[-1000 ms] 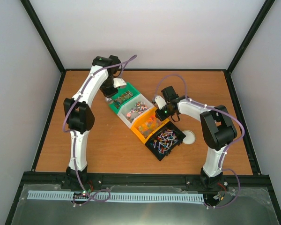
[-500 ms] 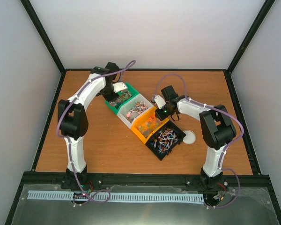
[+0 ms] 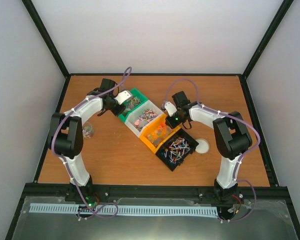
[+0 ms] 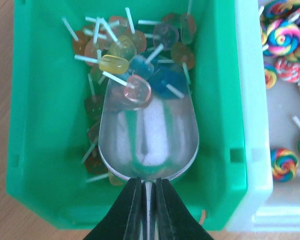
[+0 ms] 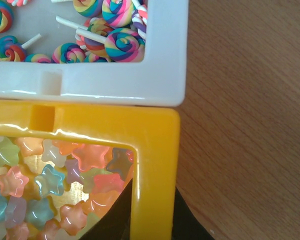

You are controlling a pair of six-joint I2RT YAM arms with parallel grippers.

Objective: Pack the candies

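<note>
The candies lie sorted in a row of bins. Translucent lollipops point(image 4: 140, 60) fill the green bin point(image 4: 35, 125). Swirl lollipops point(image 5: 120, 42) sit in the white bin point(image 5: 115, 85), star candies point(image 5: 65, 185) in the yellow bin point(image 5: 155, 140), and stick-like ones point(image 3: 177, 147) in the black bin. My left gripper point(image 4: 147, 182) is shut on the handle of a metal scoop point(image 4: 147, 140). The scoop's bowl lies inside the green bin with a pink lollipop point(image 4: 137, 90) at its tip. My right gripper point(image 5: 152, 200) is shut on the yellow bin's corner wall, one jaw inside and one outside.
In the top view the four bins run diagonally from the green bin point(image 3: 132, 100) to the black bin point(image 3: 165, 157). A small clear cup point(image 3: 88, 131) stands on the table left of them. A white round disc point(image 3: 202, 146) lies right of the black bin.
The left arm has folded down and to the left, bringing the scoop lower and flatter into the green bin and uncovering the clear cup. The right arm has not moved.
</note>
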